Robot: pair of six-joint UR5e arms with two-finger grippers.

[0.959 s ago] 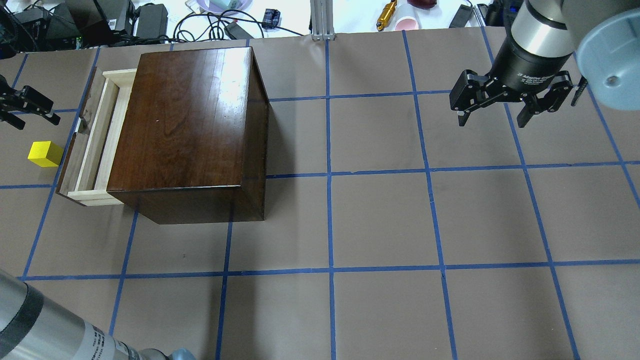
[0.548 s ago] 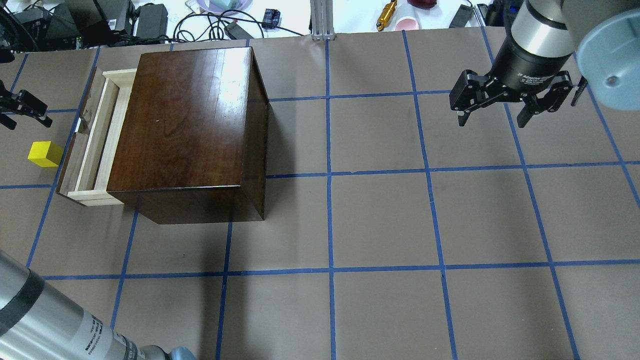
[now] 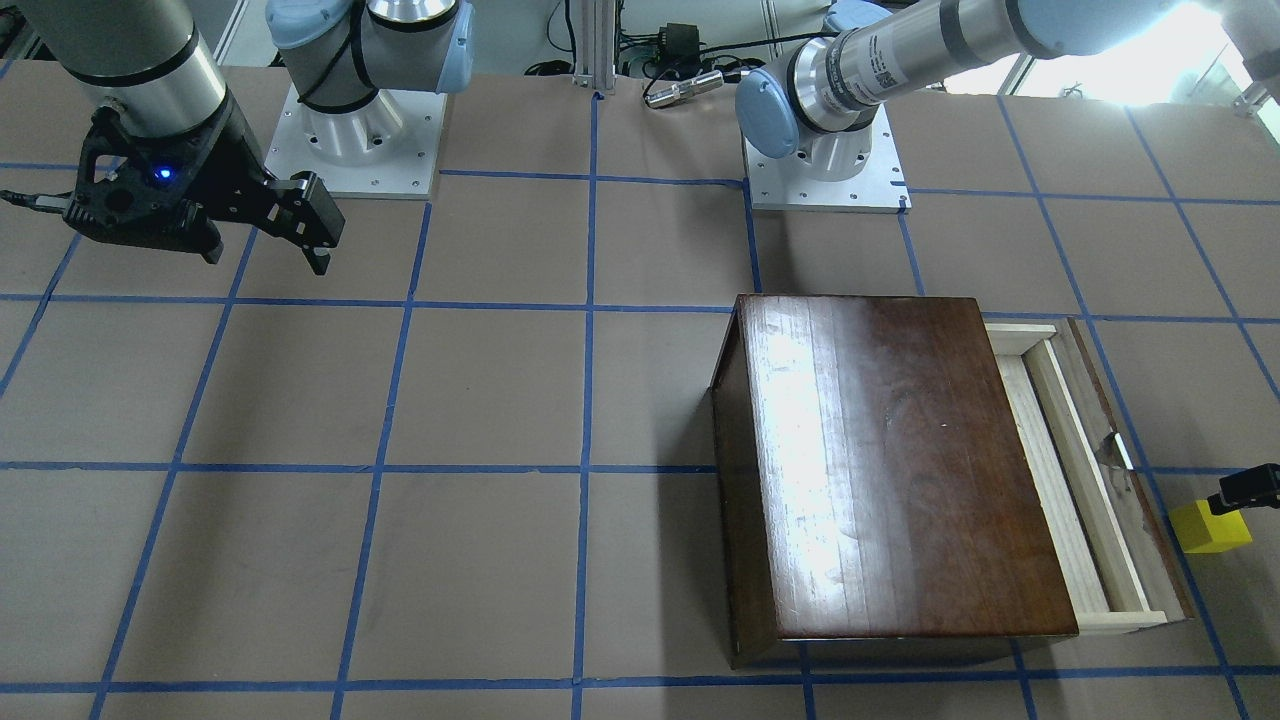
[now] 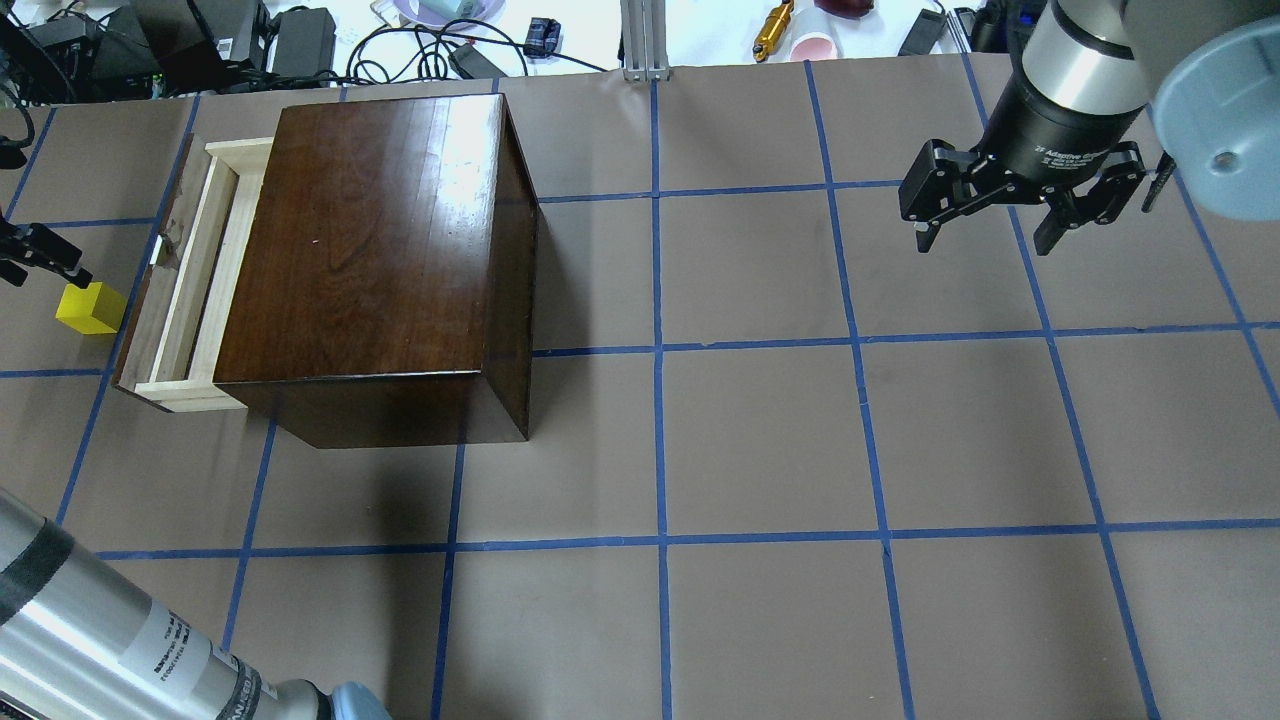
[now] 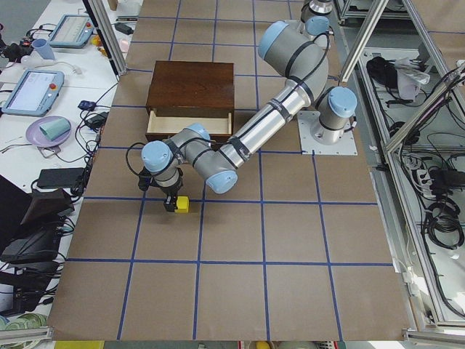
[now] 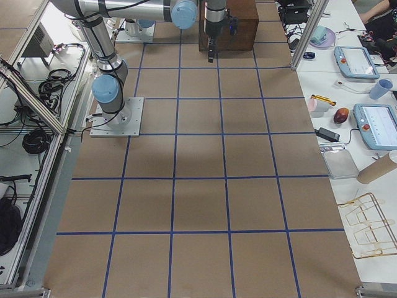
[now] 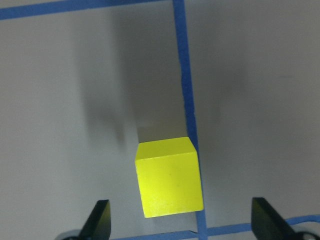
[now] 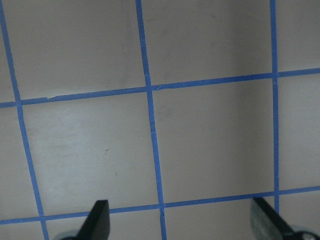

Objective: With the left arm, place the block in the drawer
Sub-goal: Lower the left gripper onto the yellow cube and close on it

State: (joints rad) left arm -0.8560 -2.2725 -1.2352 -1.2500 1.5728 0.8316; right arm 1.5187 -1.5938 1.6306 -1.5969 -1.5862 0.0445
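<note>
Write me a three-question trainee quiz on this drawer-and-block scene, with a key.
1. True or false: the small bright yellow cube block lies inside the shallow pale-wood drawer.
2. Pick one. The left gripper is: A) shut on the block; B) open, close by the block, not gripping it; C) inside the drawer.
3. Fill in: the drawer is pulled ___ of the glossy dark-brown wooden box.

Key: 1 false, the block sits on the table beside the drawer's front panel. 2 B. 3 out.
</note>
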